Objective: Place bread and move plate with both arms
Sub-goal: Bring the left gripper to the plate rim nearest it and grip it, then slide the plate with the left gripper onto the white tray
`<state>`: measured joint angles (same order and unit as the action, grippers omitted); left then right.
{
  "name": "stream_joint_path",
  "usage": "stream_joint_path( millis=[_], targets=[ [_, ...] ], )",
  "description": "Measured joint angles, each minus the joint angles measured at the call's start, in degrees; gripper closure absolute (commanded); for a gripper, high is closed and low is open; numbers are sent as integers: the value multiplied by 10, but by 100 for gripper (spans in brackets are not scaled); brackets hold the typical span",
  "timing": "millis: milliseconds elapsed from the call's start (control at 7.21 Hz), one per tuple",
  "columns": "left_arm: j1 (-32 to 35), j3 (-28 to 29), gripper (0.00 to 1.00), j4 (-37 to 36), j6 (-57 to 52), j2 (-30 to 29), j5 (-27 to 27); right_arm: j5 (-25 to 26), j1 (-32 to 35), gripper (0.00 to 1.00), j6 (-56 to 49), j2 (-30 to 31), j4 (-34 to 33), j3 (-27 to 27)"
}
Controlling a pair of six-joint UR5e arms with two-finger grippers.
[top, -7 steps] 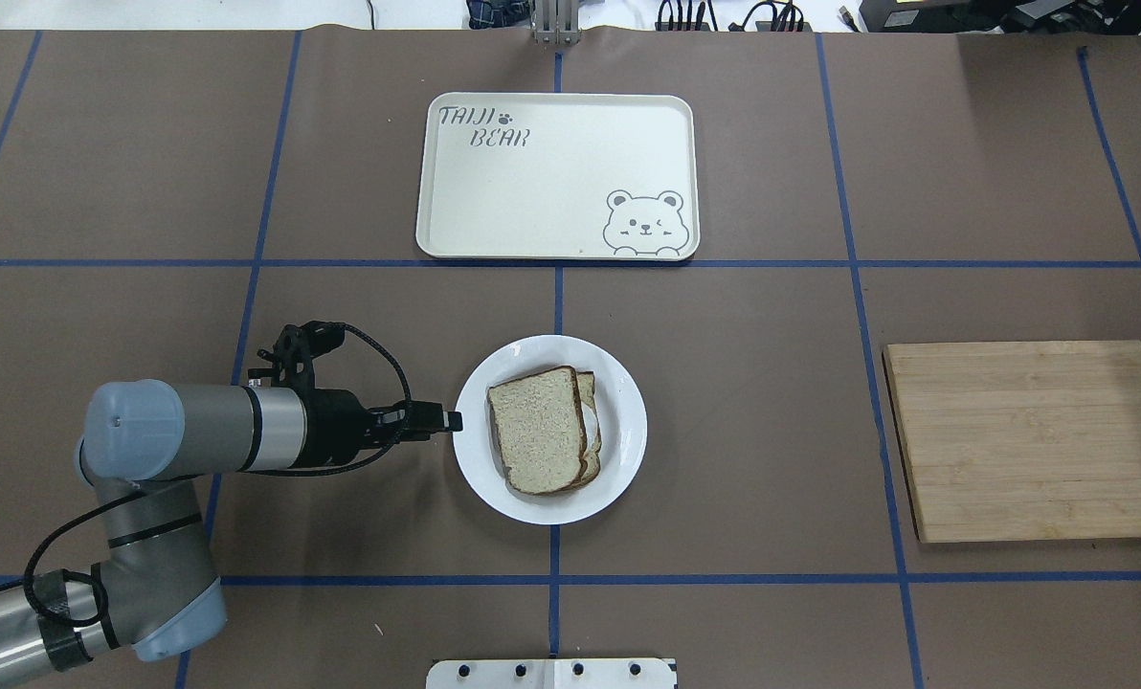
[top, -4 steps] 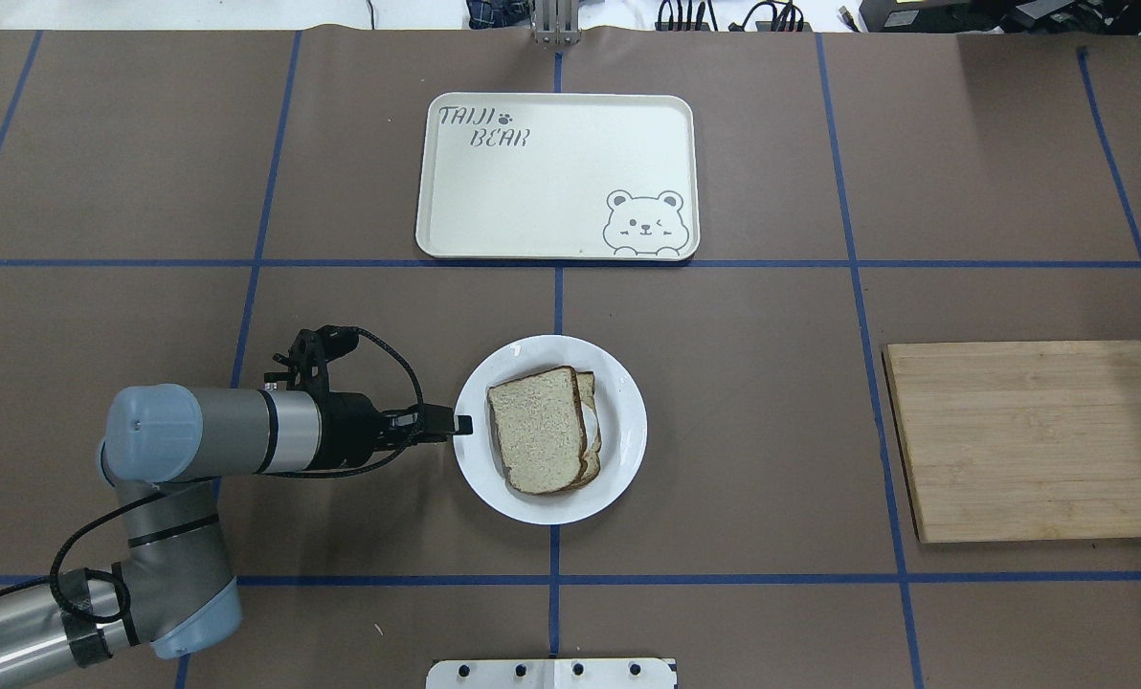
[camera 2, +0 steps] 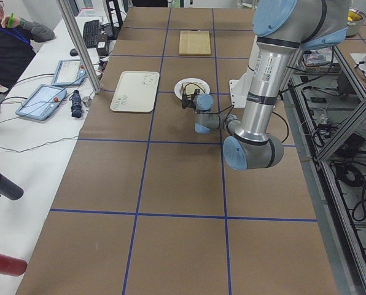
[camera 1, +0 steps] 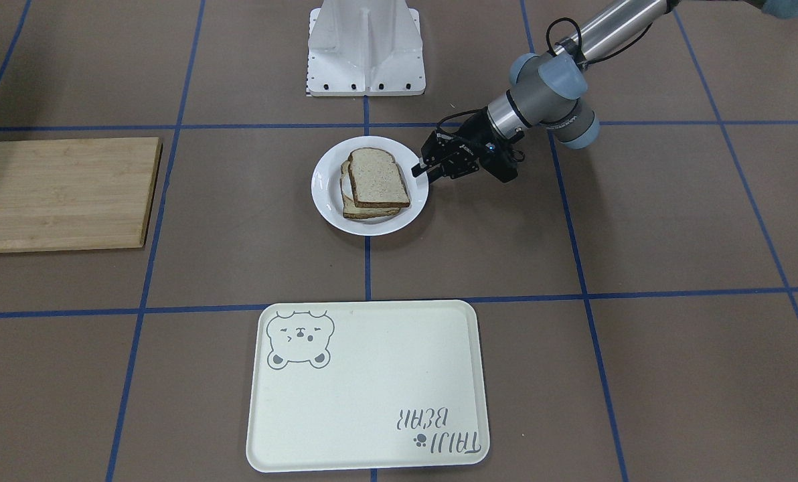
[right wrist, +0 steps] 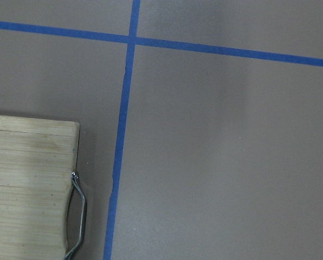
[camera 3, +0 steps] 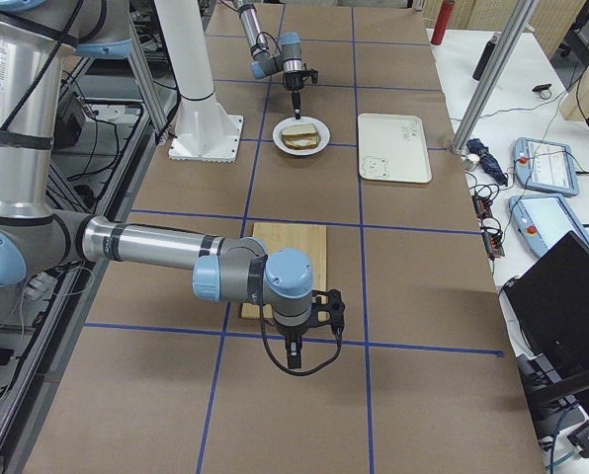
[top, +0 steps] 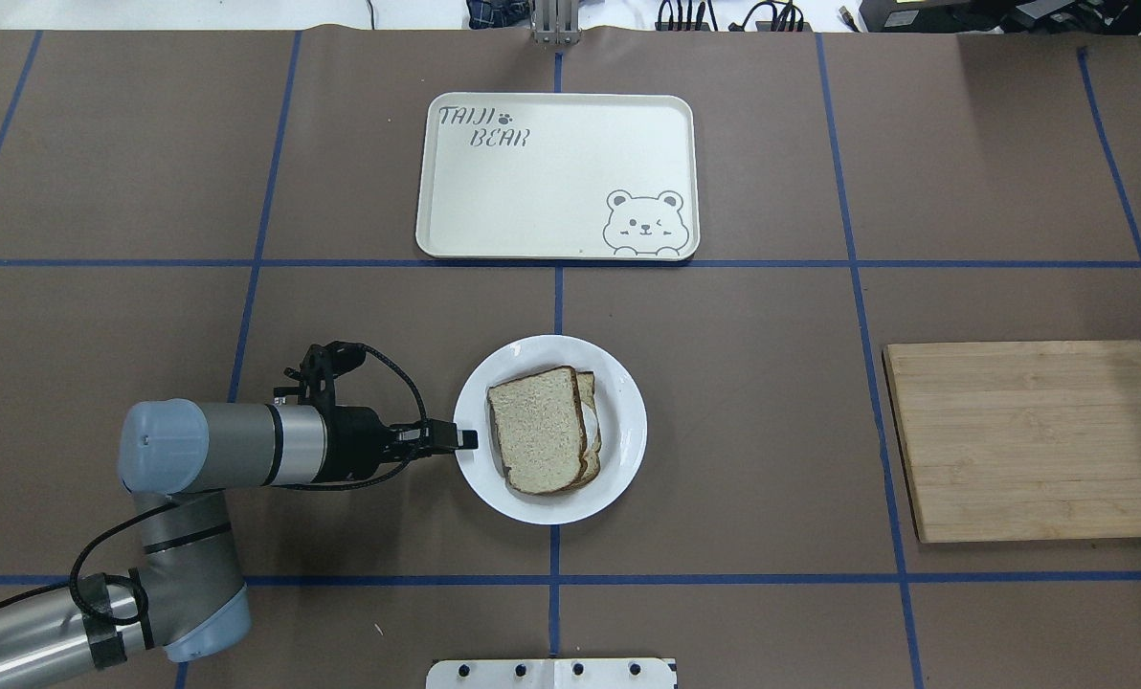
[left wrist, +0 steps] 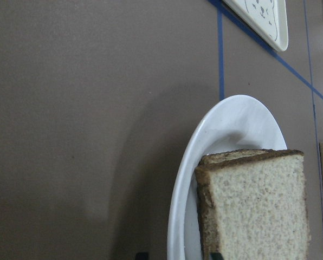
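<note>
Silver-grey arms [top: 293,446], blue caps [top: 157,448], seemingly black cable [top: 410,381]

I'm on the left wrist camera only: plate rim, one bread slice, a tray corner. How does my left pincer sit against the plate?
Observer: The left pincer comes at the plate from the robot's left, and its tips overlap the rim. I cannot judge whether they touch it.
Operator: What is under the bread?
Observer: The bread lies on a second slice, shifted a little off it.
Operator: And the right arm?
Observer: The right pincer hangs beyond the cutting board, on the side away from the plate. I cannot tell whether it is open or shut.
</note>
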<state>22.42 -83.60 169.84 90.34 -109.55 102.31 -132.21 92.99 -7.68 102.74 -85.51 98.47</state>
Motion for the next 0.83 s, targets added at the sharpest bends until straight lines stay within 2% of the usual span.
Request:
stream_joint_path(
  millis=[416,832],
  targets=[
    [-8,2,72,2,0,-3,0,-1,-1,0,0,-2,0,-1],
    [-14,2,100,4,16,-8,-11,-3,-1,0,0,-3,0,0]
  ],
)
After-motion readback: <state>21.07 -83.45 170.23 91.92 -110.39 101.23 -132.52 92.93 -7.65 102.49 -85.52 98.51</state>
